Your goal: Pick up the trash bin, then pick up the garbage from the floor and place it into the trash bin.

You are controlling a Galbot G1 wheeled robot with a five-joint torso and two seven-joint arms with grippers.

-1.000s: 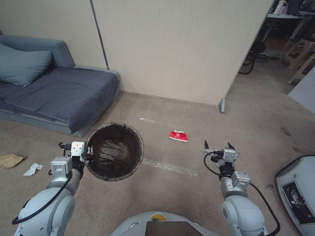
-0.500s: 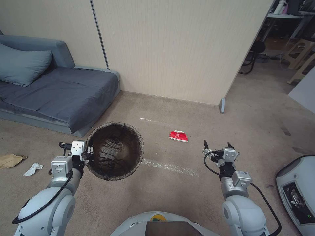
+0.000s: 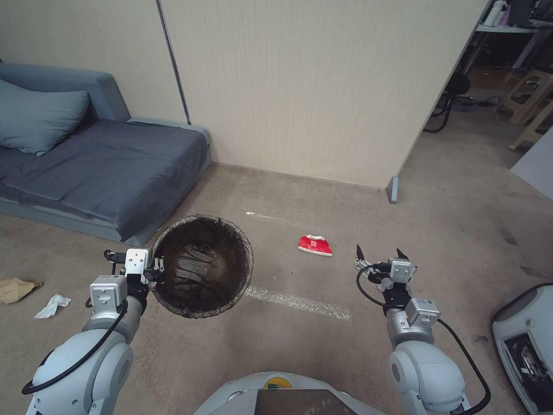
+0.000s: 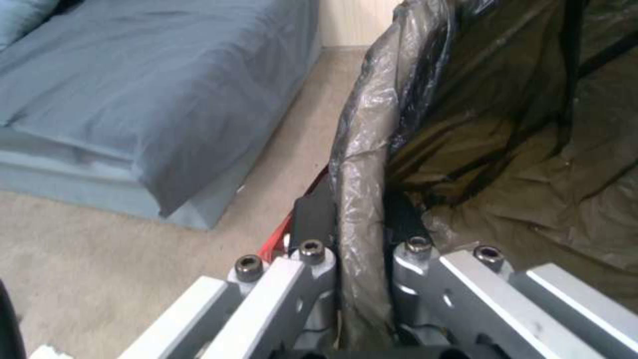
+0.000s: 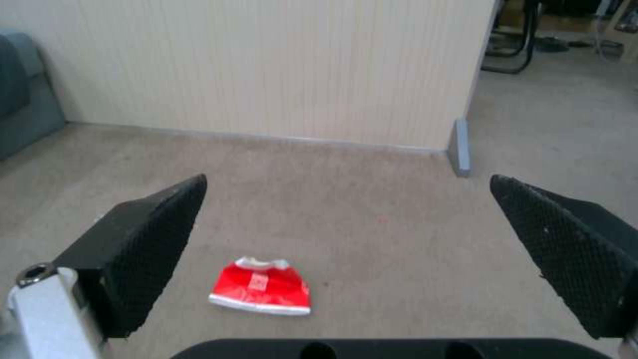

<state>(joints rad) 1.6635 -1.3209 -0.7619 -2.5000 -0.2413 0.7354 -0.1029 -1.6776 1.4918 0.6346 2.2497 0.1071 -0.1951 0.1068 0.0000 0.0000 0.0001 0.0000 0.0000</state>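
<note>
The trash bin, round and lined with a dark brown bag, hangs just above the carpet at my left. My left gripper is shut on its rim, one finger outside and one inside the bag. A red-white wrapper lies on the floor ahead and slightly left of my right gripper, which is held open with nothing between its black pads. The wrapper sits on the carpet between those fingers in the right wrist view. A white tissue and a crumpled brown paper bag lie at far left.
A blue-grey sofa stands to the left, close behind the bin. A beige partition wall runs across ahead, ending at a grey foot. Another grey-white machine is at the right edge. Tape strips mark the carpet.
The whole head view has shifted slightly, so the camera moved. The bin stays in the left gripper and the right gripper stays open, now a little closer to the red wrapper.
</note>
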